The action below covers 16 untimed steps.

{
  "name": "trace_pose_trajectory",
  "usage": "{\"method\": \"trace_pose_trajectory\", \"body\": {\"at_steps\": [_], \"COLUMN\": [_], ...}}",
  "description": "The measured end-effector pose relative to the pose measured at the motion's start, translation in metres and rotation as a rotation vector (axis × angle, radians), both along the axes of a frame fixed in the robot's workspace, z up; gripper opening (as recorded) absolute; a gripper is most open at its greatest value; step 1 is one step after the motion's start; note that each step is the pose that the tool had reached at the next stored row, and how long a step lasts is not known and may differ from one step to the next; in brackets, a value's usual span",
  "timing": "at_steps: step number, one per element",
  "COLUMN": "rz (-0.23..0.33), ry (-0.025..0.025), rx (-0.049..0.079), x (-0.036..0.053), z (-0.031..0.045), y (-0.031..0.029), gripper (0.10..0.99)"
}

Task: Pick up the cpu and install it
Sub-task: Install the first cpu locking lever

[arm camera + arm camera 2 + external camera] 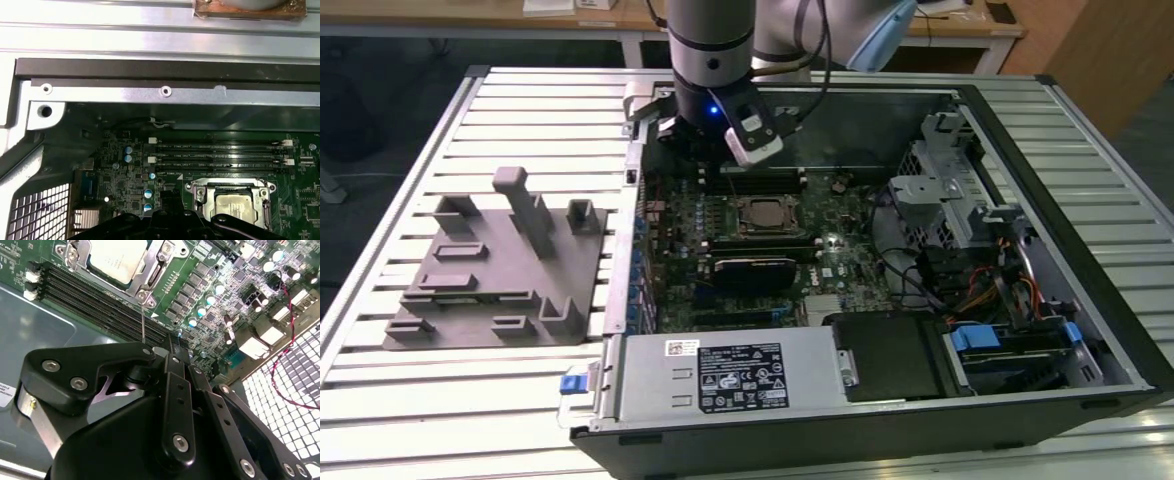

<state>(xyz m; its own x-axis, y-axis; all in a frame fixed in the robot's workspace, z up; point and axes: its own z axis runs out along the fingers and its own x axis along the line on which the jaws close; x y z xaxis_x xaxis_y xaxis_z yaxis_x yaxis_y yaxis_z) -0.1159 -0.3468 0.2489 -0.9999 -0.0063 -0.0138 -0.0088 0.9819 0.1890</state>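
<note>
Your cpu (759, 216) already sits in its socket (736, 229) in the middle of the green motherboard (834, 262), its pale metal top facing up. In the second wrist view the cpu (119, 259) lies flat within the metal socket frame (159, 267), and in the first wrist view the cpu (235, 207) shows the same way, with the frame (200, 192) closed around its edges. Just beside the socket run the long black memory slots (220, 155), and a row of small round capacitors (148, 192) stands near them.

Your gripper (720, 140) hangs over the far edge of the motherboard, above the memory slots and apart from the cpu. In the second wrist view the black gripper body (165, 430) takes up the foreground, and the fingers are shut and hold nothing.

The motherboard lies inside an open computer case (1014, 400), with a power supply (720, 375) at the near side and drive cages (947, 190) on the exterior view's right. On the exterior view's left, a grey fixture (494, 270) rests on the slatted counter (400, 400), well apart from the case's board.
</note>
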Motion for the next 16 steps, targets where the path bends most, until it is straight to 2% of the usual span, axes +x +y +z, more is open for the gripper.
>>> {"method": "trace_pose_trajectory", "body": {"at_steps": [10, 16], "rz": [0.0, -0.001], "ry": [0.0, 0.0], "rx": [0.0, 0.0], "x": [0.0009, 0.0113], "z": [-0.0035, -0.0046], "y": [0.0096, 0.0108], "gripper": [0.106, 0.106]}}
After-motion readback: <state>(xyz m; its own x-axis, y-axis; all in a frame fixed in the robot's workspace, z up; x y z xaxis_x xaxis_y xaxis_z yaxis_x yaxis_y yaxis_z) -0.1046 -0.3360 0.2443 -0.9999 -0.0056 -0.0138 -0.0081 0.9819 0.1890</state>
